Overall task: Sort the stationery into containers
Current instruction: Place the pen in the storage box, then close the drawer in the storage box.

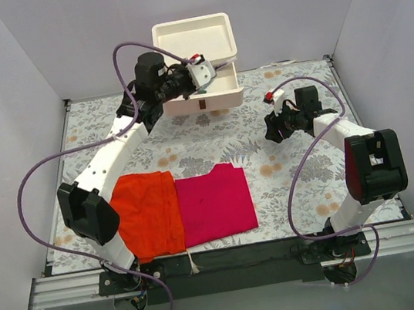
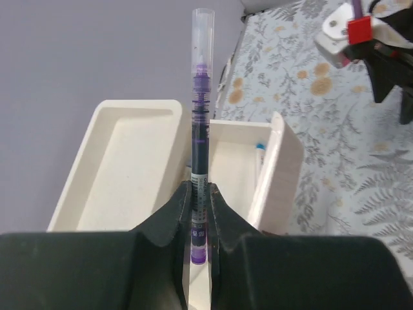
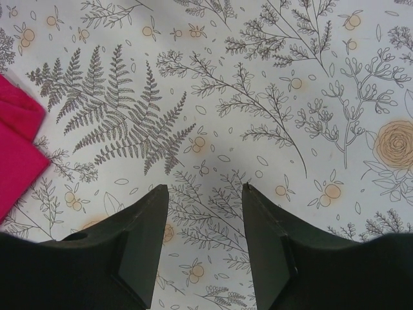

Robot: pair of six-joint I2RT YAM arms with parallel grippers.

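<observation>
Over the open drawer [image 2: 284, 161], my left gripper [image 2: 199, 194] pinches a purple pen [image 2: 200, 116] for dropping in; my right gripper [image 3: 205, 188] hangs spread.

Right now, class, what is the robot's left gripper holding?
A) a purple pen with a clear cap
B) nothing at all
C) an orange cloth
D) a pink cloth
A: in the left wrist view the left gripper is shut on a purple pen, whose clear cap sticks out past the fingers.
</observation>
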